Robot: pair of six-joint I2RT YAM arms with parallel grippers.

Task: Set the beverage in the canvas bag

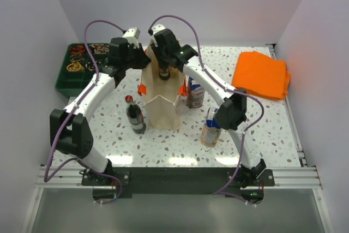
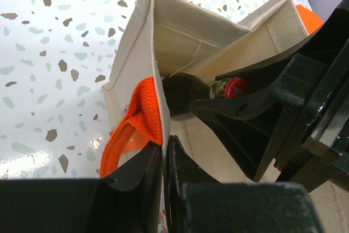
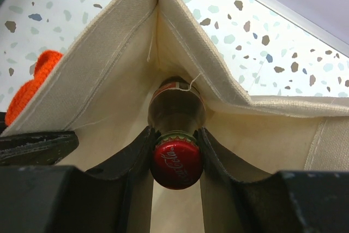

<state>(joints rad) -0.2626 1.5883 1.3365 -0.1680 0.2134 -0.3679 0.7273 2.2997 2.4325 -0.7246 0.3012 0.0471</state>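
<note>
One canvas bag [image 1: 163,105], upright mid-tabletop [image 1: 163,145], with its side wall pinched in the narrowly closed left end effector [image 2: 165,148] beside an orange handle [image 2: 136,129]. One red-capped cola bottle [image 3: 177,105], neck clamped in the right end effector [image 3: 175,135], its body hanging upright inside the bag's open mouth, between the cloth walls. One second cola bottle [image 1: 135,115] stands on the tabletop just left of the bag.

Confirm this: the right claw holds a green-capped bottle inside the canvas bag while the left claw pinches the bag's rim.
Wrong cap colour: the cap is red, not green, per the right wrist view. Otherwise correct: the right claw holds the bottle inside the canvas bag, and the left claw pinches its rim.
</note>
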